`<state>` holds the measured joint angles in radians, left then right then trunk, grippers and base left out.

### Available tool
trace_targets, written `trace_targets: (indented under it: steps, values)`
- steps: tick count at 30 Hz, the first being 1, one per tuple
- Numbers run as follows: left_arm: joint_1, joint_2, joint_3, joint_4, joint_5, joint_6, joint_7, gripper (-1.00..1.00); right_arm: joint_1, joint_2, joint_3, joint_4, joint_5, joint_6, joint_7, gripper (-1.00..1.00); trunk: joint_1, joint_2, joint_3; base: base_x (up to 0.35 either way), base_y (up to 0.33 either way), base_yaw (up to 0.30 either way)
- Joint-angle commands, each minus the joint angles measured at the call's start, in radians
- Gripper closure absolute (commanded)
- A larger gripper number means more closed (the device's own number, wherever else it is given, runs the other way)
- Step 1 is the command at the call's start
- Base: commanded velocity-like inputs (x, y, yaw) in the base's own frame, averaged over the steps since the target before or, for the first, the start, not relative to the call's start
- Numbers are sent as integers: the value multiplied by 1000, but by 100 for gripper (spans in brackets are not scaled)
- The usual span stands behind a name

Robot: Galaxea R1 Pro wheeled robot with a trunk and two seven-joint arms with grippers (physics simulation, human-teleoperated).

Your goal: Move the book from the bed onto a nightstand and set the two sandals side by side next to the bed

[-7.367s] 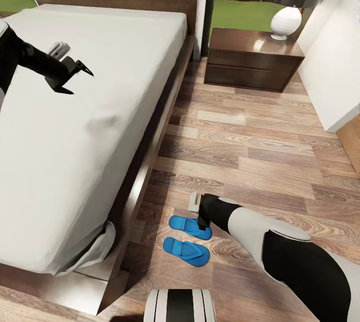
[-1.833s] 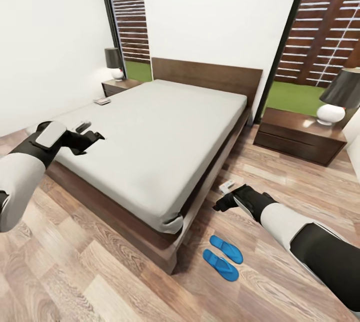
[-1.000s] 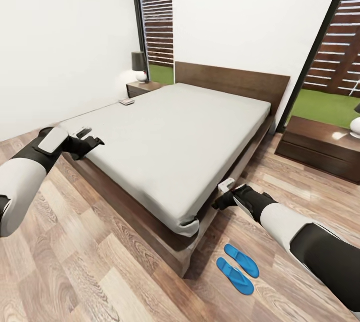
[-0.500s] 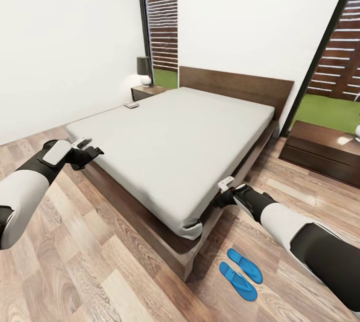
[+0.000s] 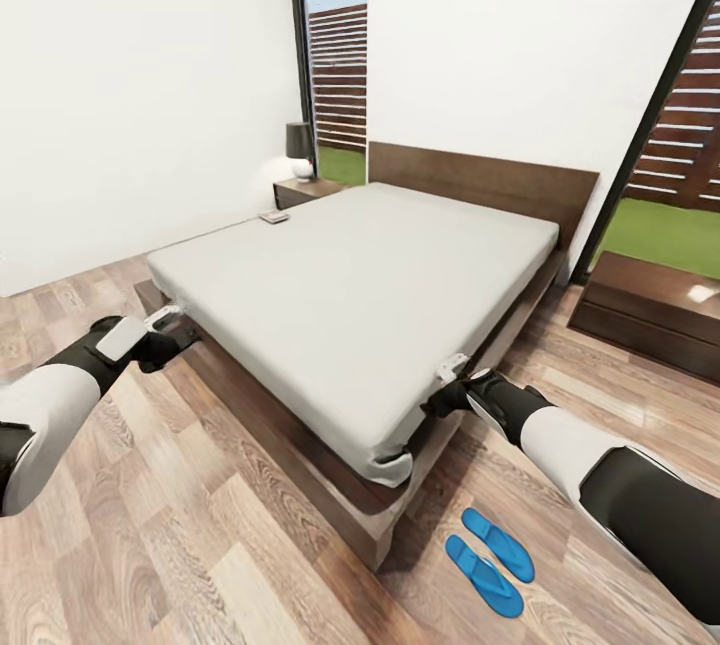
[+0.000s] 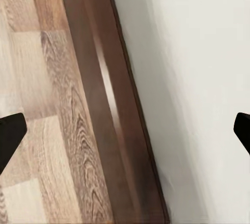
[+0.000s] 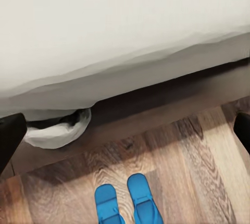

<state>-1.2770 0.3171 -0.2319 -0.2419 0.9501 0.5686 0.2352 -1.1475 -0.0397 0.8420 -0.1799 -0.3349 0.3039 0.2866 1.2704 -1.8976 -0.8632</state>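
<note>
**Q:** Where do the task's things lie?

**A:** The book (image 5: 273,218) rests flat on the left edge of the bed (image 5: 380,285), short of the left nightstand (image 5: 305,191), which carries a lamp (image 5: 299,151). The second nightstand (image 5: 655,310) stands right of the bed. The two sandals (image 5: 490,561) lie side by side on the floor (image 5: 150,535) near the bed's near right corner, almost touching each other; the right wrist view shows them (image 7: 125,199) below the frame and a loose fold of the mattress cover.

**Q:** How do the claws stand?

**A:** The left claw (image 5: 175,325) hangs at the bed's near left corner. Its wrist view shows the fingertips (image 6: 9,138) wide apart with nothing between them, over frame and mattress. The right claw (image 5: 440,403) hangs against the right side of the bed, above the sandals. Its fingertips (image 7: 10,140) are likewise spread and empty.
</note>
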Motion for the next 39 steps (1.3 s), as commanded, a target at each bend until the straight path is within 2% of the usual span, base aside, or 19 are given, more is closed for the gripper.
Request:
trace_targets:
  steps: [1,6,7,8,9,12,17,22,26,27,29,39]
  values:
    - [0,0,-6,16,5,-18,4,-100,0,-1,7,-3,-10,7,0,-100,0,0,1,0,0,116]
    - [0,-2,-6,96,-11,-88,-17,-100,0,1,8,-3,-10,7,0,-100,0,0,8,0,0,128]
    - [1,-3,-6,129,-15,-106,-35,-100,0,2,8,-3,-10,7,0,-100,0,0,10,0,0,140]
    - [1,-4,-6,184,-18,-130,-88,-100,0,7,8,-3,-10,7,0,-100,0,0,11,0,0,153]
    - [1,-4,-6,208,-22,-139,-116,-100,0,10,8,-3,-10,7,-1,-100,0,0,12,0,0,160]
    - [11,-4,-6,249,-41,-162,-155,-100,0,19,8,-3,-9,7,-2,-100,0,0,17,0,0,169]
    - [49,-6,-6,272,-90,-205,-176,-100,12,34,8,-3,-9,7,-35,-100,0,0,23,0,0,179]
    - [86,-8,-6,278,-115,-229,-182,-100,26,47,8,-3,-9,7,-72,-100,0,0,29,0,0,187]
    - [112,-8,-6,278,-121,-235,-184,-100,31,53,8,-3,-9,7,-83,-100,0,0,34,0,0,189]
    - [148,-9,-6,279,-125,-240,-195,-100,34,57,8,-3,-9,7,-90,-100,-4,7,38,0,0,190]
    - [174,-9,-6,279,-126,-242,-208,-100,36,59,8,-3,-9,7,-92,-100,-12,21,47,0,0,191]
    - [263,-13,-6,277,-129,-245,-231,-100,49,61,8,-3,-9,7,-95,-100,-50,91,90,0,0,191]
